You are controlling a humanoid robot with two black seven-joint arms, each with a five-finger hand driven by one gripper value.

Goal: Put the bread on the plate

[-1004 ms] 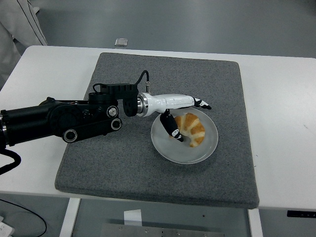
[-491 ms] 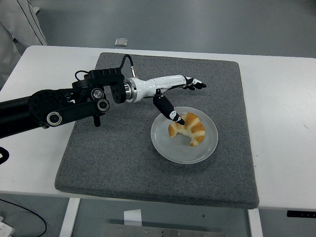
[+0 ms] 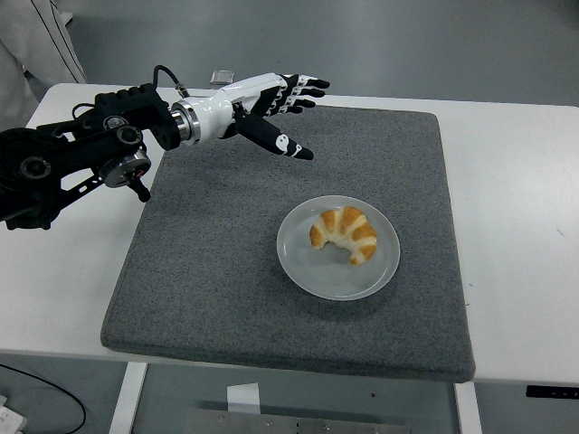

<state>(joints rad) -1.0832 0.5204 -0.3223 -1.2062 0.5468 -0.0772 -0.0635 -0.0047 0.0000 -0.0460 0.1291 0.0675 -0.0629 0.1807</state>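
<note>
A golden croissant [image 3: 345, 233] lies on the round white plate [image 3: 312, 271] in the middle of the grey mat. My left hand [image 3: 288, 108], white with black fingertips, hovers over the mat's far left part, well up and left of the plate. Its fingers [image 3: 308, 88] are spread and hold nothing, the thumb pointing down toward the plate. The black left arm [image 3: 72, 163] comes in from the left edge. The right arm is out of view.
The grey mat [image 3: 208, 271] covers most of the white table [image 3: 516, 199]. A small grey object [image 3: 222, 77] lies on the floor beyond the table's far edge. A person's light sleeve [image 3: 32, 36] shows at the top left corner.
My left hand lifted away from the croissant on the plate and pulled back up and to the left with its fingers spread. The croissant stays on the plate.
</note>
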